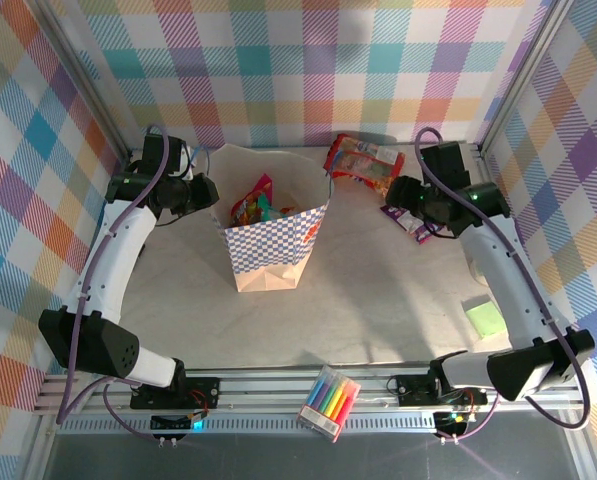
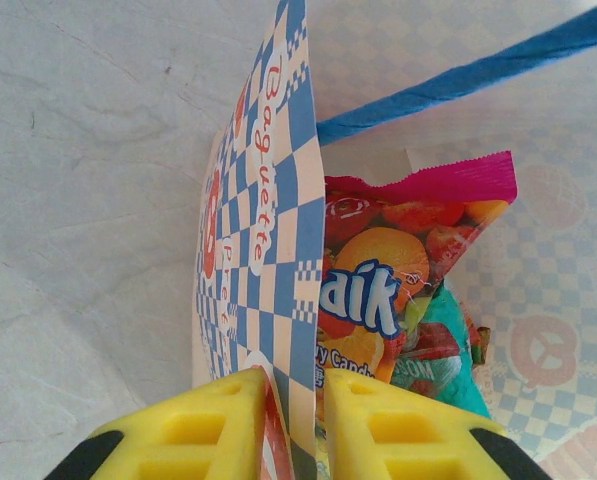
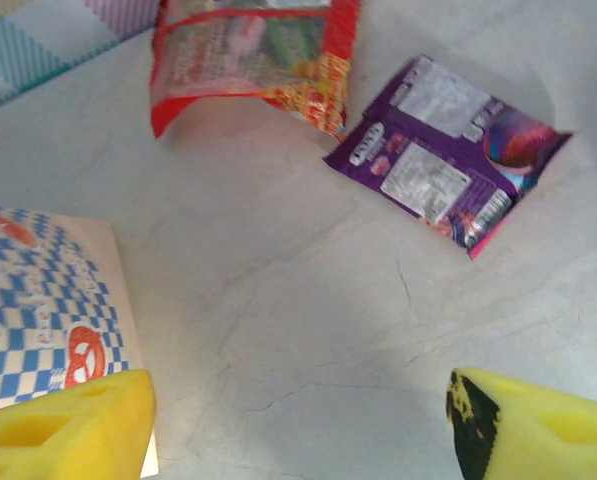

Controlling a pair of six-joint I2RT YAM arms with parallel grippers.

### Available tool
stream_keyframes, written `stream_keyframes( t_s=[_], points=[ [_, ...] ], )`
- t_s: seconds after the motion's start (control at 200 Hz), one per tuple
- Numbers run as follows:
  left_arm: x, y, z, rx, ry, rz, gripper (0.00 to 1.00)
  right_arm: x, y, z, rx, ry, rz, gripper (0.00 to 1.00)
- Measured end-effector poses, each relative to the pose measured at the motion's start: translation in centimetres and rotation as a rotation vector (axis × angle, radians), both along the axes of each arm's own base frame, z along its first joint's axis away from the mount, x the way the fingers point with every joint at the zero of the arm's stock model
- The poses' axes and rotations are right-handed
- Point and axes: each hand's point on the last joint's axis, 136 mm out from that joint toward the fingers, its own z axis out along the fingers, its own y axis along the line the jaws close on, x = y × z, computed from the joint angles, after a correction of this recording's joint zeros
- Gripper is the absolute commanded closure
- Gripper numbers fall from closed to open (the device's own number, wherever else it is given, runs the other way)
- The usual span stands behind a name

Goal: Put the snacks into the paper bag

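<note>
At paper bag [image 1: 268,245] rim, left gripper [image 2: 296,400] pinching wall, right gripper [image 3: 300,400] spread

Bright even overhead light, soft shadows, right wrist view slightly blurred.

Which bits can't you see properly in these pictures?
- Top view: the purple packet is partly covered by the right arm.
- Top view: the snacks in the paper bag can't be counted, because its walls hide some and they look tiny.
- Left wrist view: the teal packet sits mostly behind the candy packet, so its name is hidden.
- Right wrist view: the red packet is cut off by the top edge, and its print is blurry.
</note>
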Motion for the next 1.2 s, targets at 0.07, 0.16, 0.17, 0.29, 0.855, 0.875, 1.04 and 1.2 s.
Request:
stream_keyframes(
  t_s=[0.07, 0.16, 0.17, 0.29, 0.855, 0.875, 1.04, 1.2],
  points=[
    [0.0, 0.0, 0.0, 0.000, 0.000, 0.000, 0.76, 0.0, -0.9, -0.9, 0.026, 0.029, -0.040, 0.20],
    [0.0, 0.0, 0.0, 0.000, 0.001, 0.000, 0.76, 0.1, -1.9, -2.3, 0.063, 0.063, -0.085, 0.20],
    [0.0, 0.0, 0.0, 0.000, 0.001, 0.000, 0.76, 0.1, -2.0, -2.5, 0.070, 0.068, -0.090, 0.20],
    [0.0, 0.0, 0.0, 0.001, 0.001, 0.000, 0.76, 0.3, -3.1, -4.9, 0.135, 0.123, -0.142, 0.20],
    [0.0, 0.1, 0.2, 0.004, -0.003, 0.000, 0.77, 2.6, -5.7, -14.7, 0.278, 0.342, -0.282, 0.20],
    [0.0, 0.1, 0.2, 0.005, -0.003, -0.001, 0.77, 2.7, -5.7, -15.0, 0.279, 0.348, -0.283, 0.20],
    [0.1, 0.1, 0.2, 0.005, -0.002, -0.001, 0.77, 3.6, -5.8, -16.9, 0.296, 0.380, -0.296, 0.20],
    [0.0, 0.1, 0.2, 0.006, 0.001, 0.000, 0.76, 4.2, -6.5, -18.7, 0.306, 0.410, -0.320, 0.20]
  ],
)
